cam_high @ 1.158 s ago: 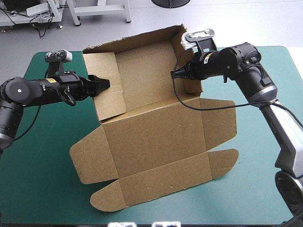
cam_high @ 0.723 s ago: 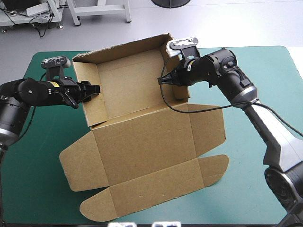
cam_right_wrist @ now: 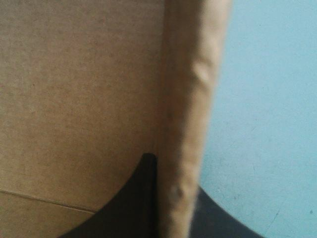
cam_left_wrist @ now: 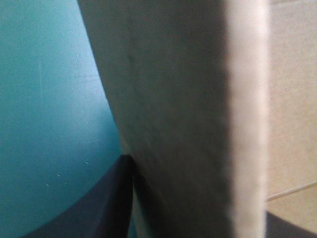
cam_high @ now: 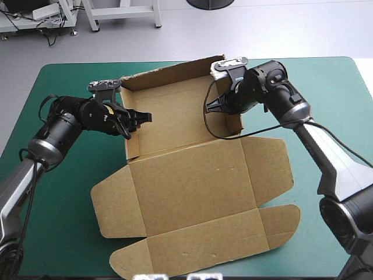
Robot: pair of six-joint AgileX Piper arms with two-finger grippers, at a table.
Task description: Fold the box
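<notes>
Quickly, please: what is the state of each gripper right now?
Left gripper: shut on the box.
Right gripper: shut on the box too.

No writing, label, brand or number can be read anywhere. The brown box (cam_high: 192, 181) is plain board, and a small yellowish mark (cam_high: 107, 114) on the left arm at its ten o'clock is too small to make out.

Bright, even overhead light leaves only faint, soft shadows beside the box (cam_high: 192, 186).
</notes>
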